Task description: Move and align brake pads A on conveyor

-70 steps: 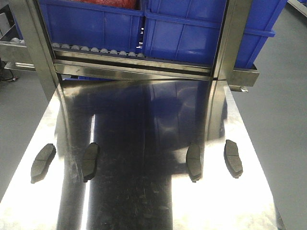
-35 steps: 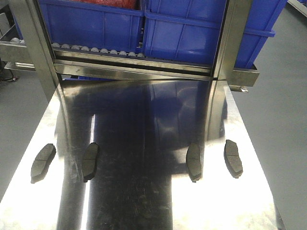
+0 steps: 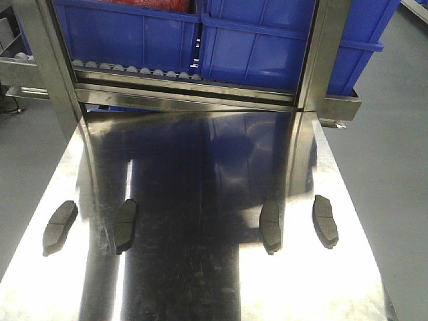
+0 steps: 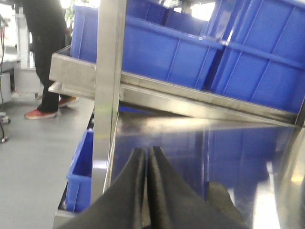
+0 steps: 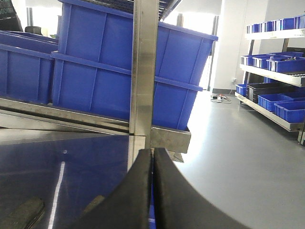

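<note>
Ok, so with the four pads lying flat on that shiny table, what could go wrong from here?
The brake pads lie flat on the shiny steel tabletop, so a grasp may well push one along rather than lift it. The left gripper and right gripper are both shut, each with an upright steel post ahead; a swing toward the pads could clip one.

The left gripper (image 4: 146,153) points forward in its wrist view. Its two black, curved fingers (image 4: 126,191) are pressed together, with only a thin seam between them from tip to base. The right gripper (image 5: 152,153) is posed the same way, its black fingers (image 5: 178,195) closed tip against tip and flaring apart toward the wrist.
</note>
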Controlling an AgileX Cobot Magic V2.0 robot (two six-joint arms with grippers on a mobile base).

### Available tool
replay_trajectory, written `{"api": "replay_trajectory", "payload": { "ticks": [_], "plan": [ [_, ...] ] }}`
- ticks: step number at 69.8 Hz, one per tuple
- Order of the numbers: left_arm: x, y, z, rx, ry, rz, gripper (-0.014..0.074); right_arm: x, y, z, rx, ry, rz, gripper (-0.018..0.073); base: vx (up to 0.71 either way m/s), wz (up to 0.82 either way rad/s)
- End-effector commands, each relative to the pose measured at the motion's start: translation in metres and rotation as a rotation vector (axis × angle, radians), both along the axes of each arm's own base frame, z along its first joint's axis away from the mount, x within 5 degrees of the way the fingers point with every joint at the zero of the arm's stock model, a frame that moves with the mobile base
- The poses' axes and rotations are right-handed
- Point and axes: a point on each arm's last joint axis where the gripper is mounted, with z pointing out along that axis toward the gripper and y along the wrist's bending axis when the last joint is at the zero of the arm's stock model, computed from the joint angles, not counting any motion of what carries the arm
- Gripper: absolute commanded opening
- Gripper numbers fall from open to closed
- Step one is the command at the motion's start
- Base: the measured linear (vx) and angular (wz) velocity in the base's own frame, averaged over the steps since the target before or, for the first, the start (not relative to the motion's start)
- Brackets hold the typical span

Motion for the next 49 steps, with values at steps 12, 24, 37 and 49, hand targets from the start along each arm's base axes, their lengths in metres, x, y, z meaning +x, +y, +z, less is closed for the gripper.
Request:
{"api": "replay_trajectory", "payload": {
  "ticks": [12,24,37,49],
  "plan": [
    [-0.004,0.0,0.079,0.031,-0.162,0.004,-0.0006,-0.002,0.0,0.006,-0.013,-0.089,-0.006,-0.001,0.0,0.0],
    [0.016,0.002,0.117,0.034,0.034,0.032,-0.0006,-0.002,0.0,0.006,-0.013,-0.089,-0.006,-0.001,0.0,0.0],
    [0.046,0.004,0.129,0.04,0.329,0.062,-0.0006,-0.002,0.0,0.006,-0.013,-0.089,-0.006,-0.001,0.0,0.0],
    [0.065,0.005,0.119,0.049,0.541,0.08,-0.0006,-0.002,0.0,0.006,-0.013,-0.089,-0.006,-0.001,0.0,0.0]
  ]
}}
